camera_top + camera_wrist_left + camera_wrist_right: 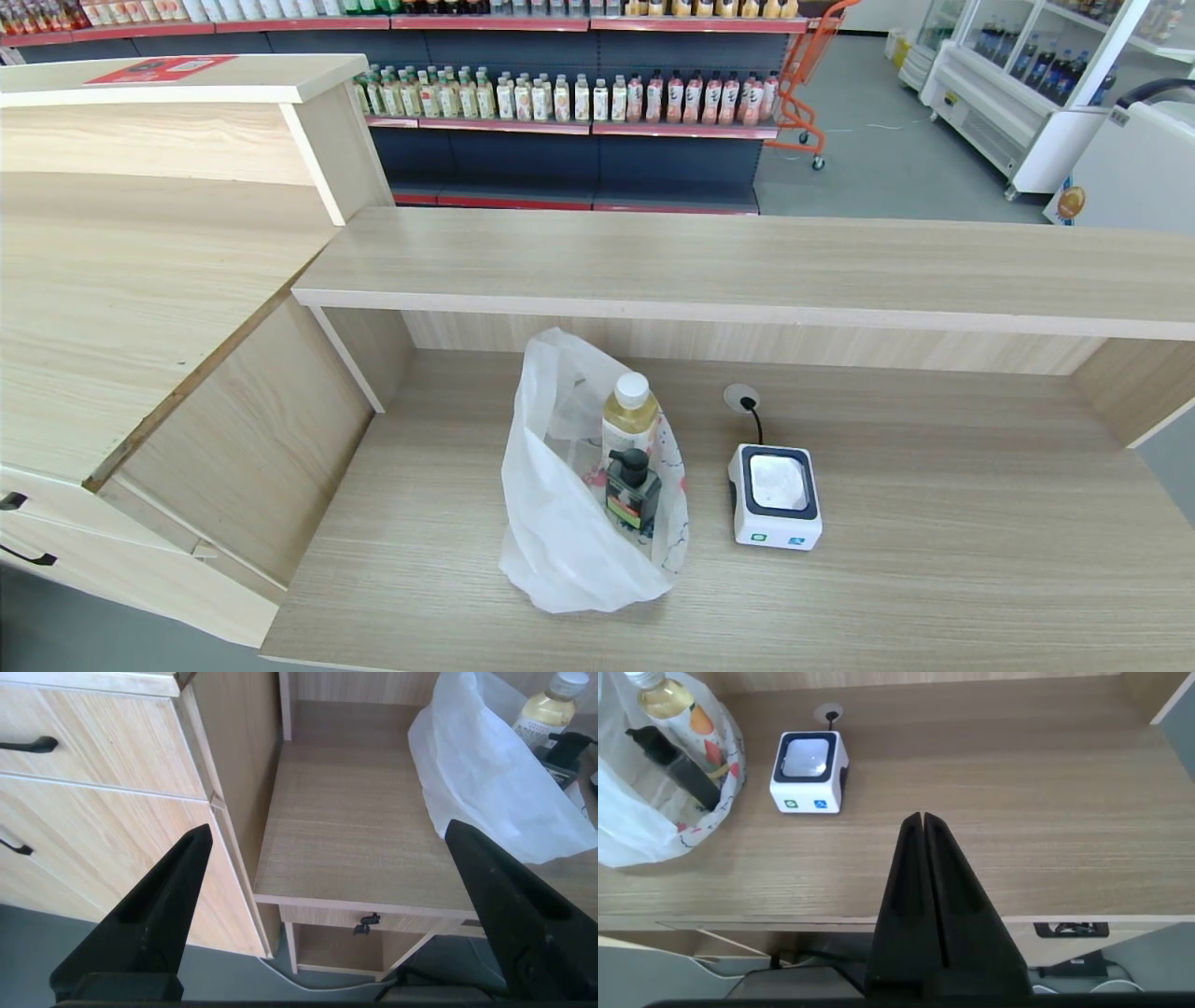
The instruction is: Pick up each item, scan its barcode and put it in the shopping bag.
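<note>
**Checkout counter (934, 523), items bagged.** The bag (560, 523) stands just left of the scanner (774, 495) and holds a bottle (629, 415) and a pump bottle (633, 485), both upright with long axes vertical. The left gripper (327, 829), spread wide and empty, hangs off the counter's near edge on the bag side of the scanner, so it is the nearer arm. The right gripper (922, 821), closed on nothing, sits right of the scanner. The task reads as finished.

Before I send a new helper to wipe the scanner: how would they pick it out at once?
Start at the low wooden counter below the raised ledge. Just right of the white shopping bag stands the scanner, a small white box with a dark-framed glass top. Unlike the soft bag, it is boxy and trails a black cable back to a round hole.
</note>
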Robot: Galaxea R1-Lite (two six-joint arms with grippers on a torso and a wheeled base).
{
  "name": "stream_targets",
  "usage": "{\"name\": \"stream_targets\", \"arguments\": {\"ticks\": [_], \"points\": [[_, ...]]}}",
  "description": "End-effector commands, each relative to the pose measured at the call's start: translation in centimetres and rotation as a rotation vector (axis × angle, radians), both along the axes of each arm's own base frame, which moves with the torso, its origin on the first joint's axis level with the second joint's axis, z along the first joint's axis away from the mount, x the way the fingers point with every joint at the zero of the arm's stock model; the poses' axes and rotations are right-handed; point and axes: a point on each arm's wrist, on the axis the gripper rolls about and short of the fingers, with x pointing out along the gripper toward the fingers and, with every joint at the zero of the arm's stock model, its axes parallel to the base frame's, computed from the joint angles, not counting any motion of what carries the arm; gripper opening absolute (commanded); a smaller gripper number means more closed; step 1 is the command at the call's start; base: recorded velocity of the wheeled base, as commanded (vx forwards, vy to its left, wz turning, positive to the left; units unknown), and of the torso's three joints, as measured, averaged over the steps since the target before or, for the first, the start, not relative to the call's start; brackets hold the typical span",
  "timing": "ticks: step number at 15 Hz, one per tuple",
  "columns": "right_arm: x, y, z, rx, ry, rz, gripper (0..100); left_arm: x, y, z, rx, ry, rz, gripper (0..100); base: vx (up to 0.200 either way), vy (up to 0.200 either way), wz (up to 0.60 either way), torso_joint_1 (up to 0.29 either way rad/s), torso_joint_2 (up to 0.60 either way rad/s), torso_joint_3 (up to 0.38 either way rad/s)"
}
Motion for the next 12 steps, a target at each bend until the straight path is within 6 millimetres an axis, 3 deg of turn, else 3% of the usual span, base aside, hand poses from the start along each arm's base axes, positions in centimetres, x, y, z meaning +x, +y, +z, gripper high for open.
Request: {"name": "stream_targets", "arguments": {"ticks": [1,7,12], "points": [[0.04,0.00,0.00,0.000,0.006,0.000,0,0.00,0.00,0.00,0.000,0.000,0.000,100,0.000,0.000,0.00,0.000,0.00,0.000],[0.04,0.00,0.00,0.000,0.006,0.000,0,0.00,0.00,0.00,-0.003,0.000,0.000,100,0.000,0.000,0.00,0.000,0.00,0.000],[0.04,0.00,0.00,0.000,0.006,0.000,0,0.00,0.00,0.00,0.003,0.000,0.001,100,0.000,-0.200,0.00,0.005,0.00,0.003]]}}
